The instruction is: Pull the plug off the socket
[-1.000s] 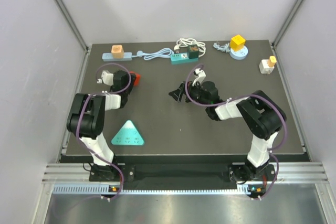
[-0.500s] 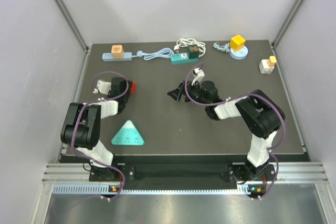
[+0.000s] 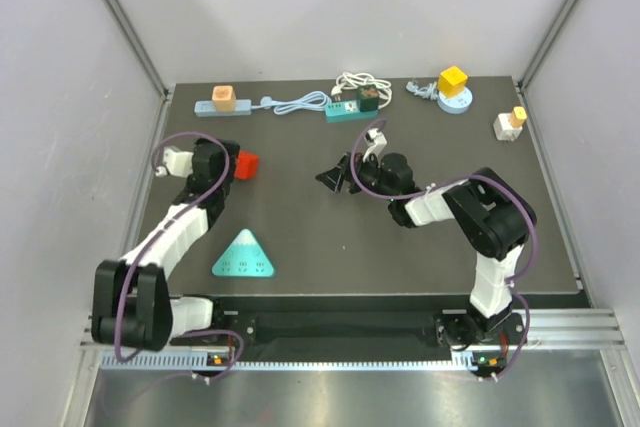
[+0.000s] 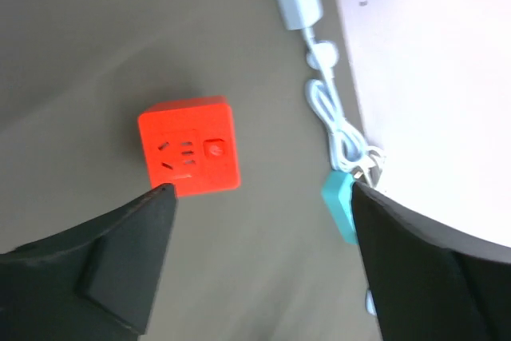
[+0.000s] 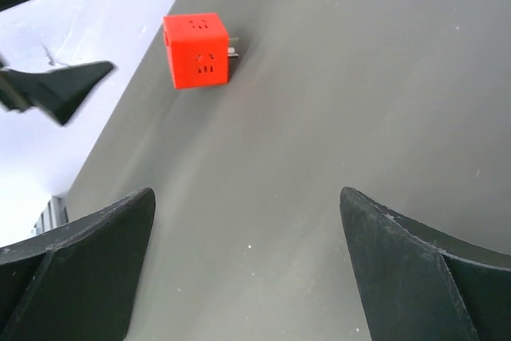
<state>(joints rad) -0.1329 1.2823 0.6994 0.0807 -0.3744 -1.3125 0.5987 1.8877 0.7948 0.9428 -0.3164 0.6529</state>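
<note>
A red cube socket (image 3: 245, 164) with metal prongs on one side lies alone on the dark table; it also shows in the left wrist view (image 4: 189, 157) and, far off, in the right wrist view (image 5: 196, 49). My left gripper (image 3: 226, 163) is open and empty just left of the cube, apart from it; its own view (image 4: 262, 191) shows the jaws wide. My right gripper (image 3: 331, 176) is open and empty at mid-table, pointing left towards the cube; its own view (image 5: 246, 193) shows only bare table between the jaws.
Along the back edge are a blue strip (image 3: 205, 108) with an orange plug (image 3: 224, 97), a teal strip (image 3: 341, 111) with a dark plug (image 3: 368, 98), a round blue base (image 3: 458, 104) with a yellow cube (image 3: 452, 80), and a white socket (image 3: 506, 129) with an orange plug (image 3: 519, 114). A teal triangular socket (image 3: 244, 256) lies front left.
The left arm has stretched out, its wrist swinging left and back off the red cube, which now lies uncovered. The right gripper has crept slightly left.
</note>
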